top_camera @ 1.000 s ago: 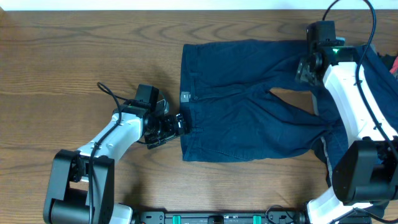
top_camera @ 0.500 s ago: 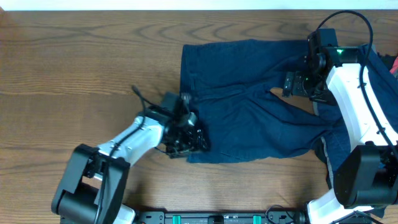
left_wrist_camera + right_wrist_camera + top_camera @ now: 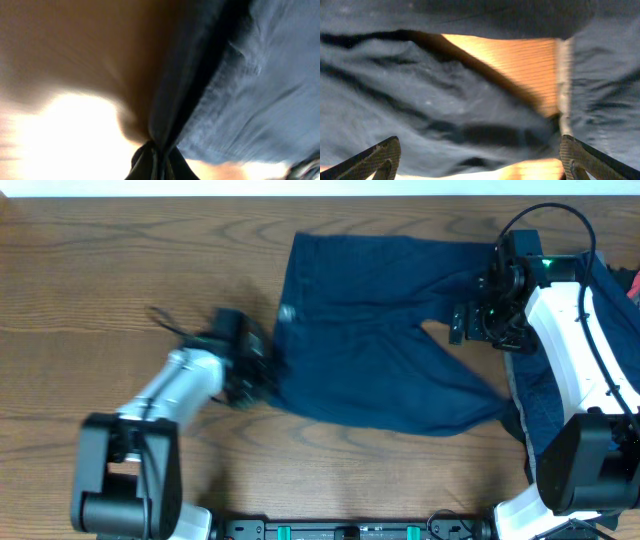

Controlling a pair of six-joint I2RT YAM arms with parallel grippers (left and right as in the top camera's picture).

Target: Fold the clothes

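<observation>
Navy shorts (image 3: 370,330) lie spread and creased on the tabletop (image 3: 120,270), with a pale tag (image 3: 287,312) at the waistband. The left wrist view shows the left claw (image 3: 155,159) clamped on the hem. The right claw (image 3: 479,150) is spread wide over the cloth.

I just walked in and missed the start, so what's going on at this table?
Two robot arms are working on a pair of navy shorts spread on the wooden table. The left gripper is pinched shut on the edge at the waistband end. The right gripper hangs open over a leg, near the crotch gap, holding nothing. No fold is made yet.
</observation>
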